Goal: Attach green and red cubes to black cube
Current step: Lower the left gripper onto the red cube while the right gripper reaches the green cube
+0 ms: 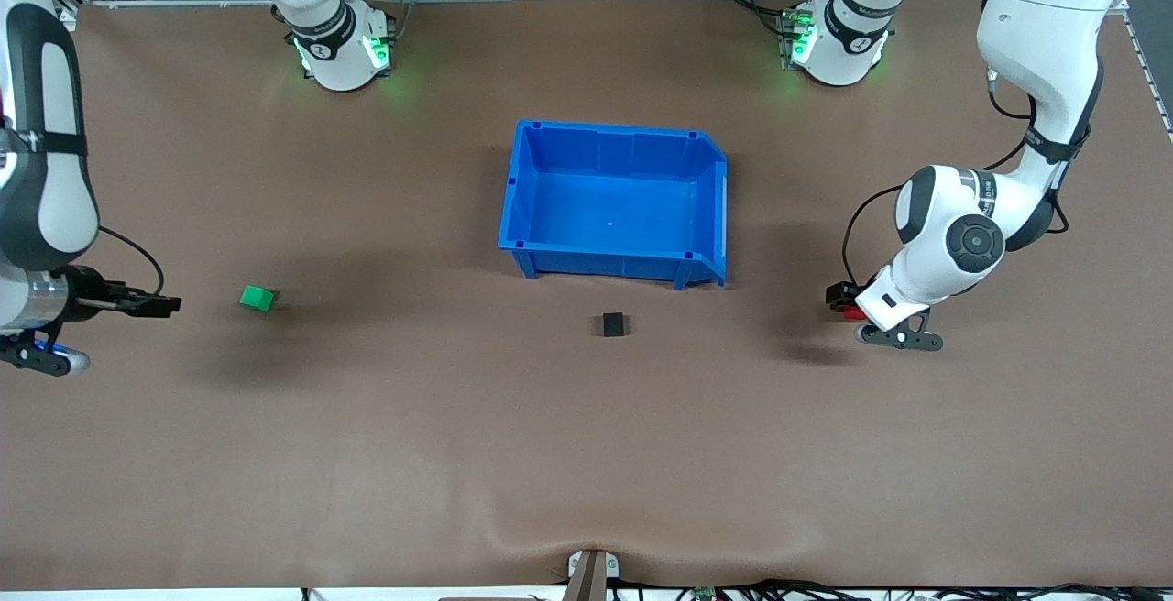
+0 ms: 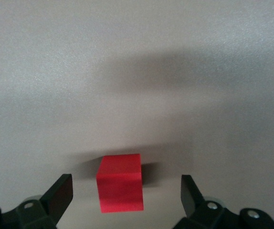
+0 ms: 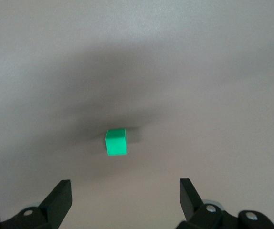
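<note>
Three small matte cubes sit well apart on the brown table (image 1: 367, 454). The plain black cube (image 1: 613, 324) lies just nearer the front camera than the big blue plastic bin (image 1: 522, 184). The bright red cube (image 2: 120, 183) rests between the spread fingers of the left gripper (image 2: 126, 191), lined up for a grasp. The bright green cube (image 3: 116, 142) lies toward the right arm's end; the right gripper (image 3: 125, 193) hovers near it, wide open, holding nothing.
</note>
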{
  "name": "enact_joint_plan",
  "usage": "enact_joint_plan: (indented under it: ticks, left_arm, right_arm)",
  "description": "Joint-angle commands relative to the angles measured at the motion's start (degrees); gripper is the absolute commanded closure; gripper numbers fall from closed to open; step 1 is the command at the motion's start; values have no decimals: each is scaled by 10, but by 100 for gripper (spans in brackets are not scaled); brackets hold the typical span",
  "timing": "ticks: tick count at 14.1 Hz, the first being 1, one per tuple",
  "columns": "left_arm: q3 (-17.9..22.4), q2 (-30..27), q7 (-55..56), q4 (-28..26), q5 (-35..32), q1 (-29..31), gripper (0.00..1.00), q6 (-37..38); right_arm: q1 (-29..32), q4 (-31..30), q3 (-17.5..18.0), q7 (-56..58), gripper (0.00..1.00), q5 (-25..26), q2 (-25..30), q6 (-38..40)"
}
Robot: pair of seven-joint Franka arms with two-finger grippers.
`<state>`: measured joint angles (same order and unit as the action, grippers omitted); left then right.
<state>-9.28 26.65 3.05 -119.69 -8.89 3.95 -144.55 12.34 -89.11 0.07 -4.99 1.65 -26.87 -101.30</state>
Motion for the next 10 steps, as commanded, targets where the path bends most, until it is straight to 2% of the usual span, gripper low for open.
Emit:
enact_joint_plan:
  ticks: [1,6,10]
  left_arm:
    - [-2,5,-1,2,-11,4,0,-5]
    - [-1,17,0,13,-10,3,0,-6]
    - [0,18,0,14,-10,4,0,-6]
  right_arm:
    - [10,-35,7,-2,0,-9,-1,-48]
    - [7,-48,8,-4,0,-13,-27,-72]
    - [3,-110,8,-4,0,-20,-29,-158]
